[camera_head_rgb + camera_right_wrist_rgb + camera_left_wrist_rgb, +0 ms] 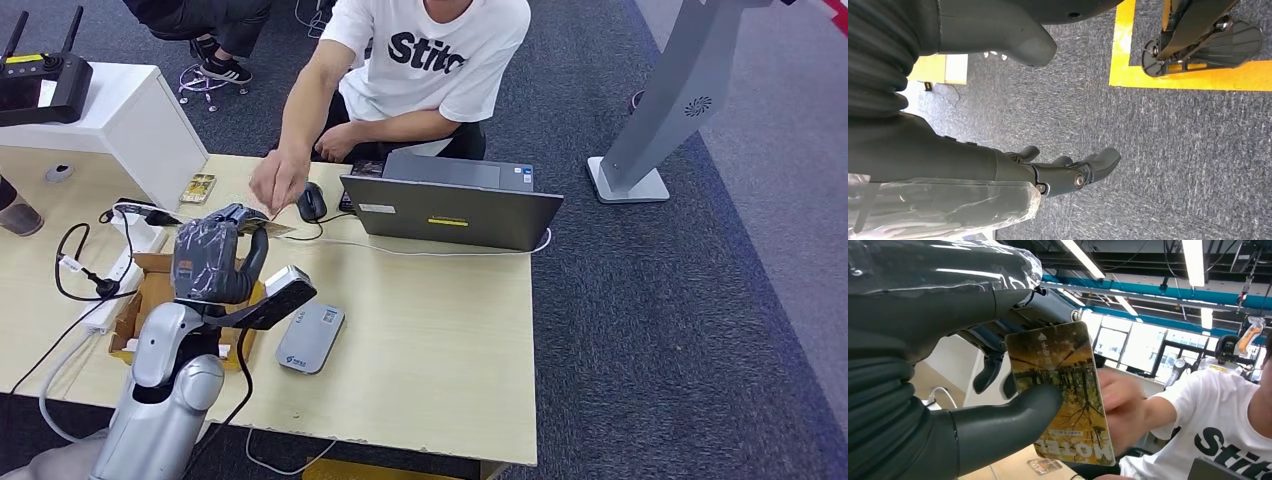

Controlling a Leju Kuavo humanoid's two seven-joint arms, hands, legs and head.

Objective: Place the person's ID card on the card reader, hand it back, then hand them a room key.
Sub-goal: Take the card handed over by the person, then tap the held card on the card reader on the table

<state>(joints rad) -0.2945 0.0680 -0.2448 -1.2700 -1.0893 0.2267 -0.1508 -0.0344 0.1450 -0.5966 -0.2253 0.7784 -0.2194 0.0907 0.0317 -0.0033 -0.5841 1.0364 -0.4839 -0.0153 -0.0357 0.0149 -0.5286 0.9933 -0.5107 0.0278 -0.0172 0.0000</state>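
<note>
Left hand [948, 405] pinches the room key [1063, 395] upright, person's hand [1120, 410] touching it.

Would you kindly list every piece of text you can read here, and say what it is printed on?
"Stit", cut off: person's white T-shirt.
"Motel", upside down: autumn-tree key card held by the left hand.
Too small to read: grey card reader logo, grey laptop stickers, card's fine print.

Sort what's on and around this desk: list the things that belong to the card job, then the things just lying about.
Part of the job:
- yellow photo-printed key card, held up by the left robot hand
- person's reaching hand
- flat grey card reader on the table

Lying about:
- grey open laptop
- black computer mouse
- brown cardboard tray
- black radio controller on the white box
</note>
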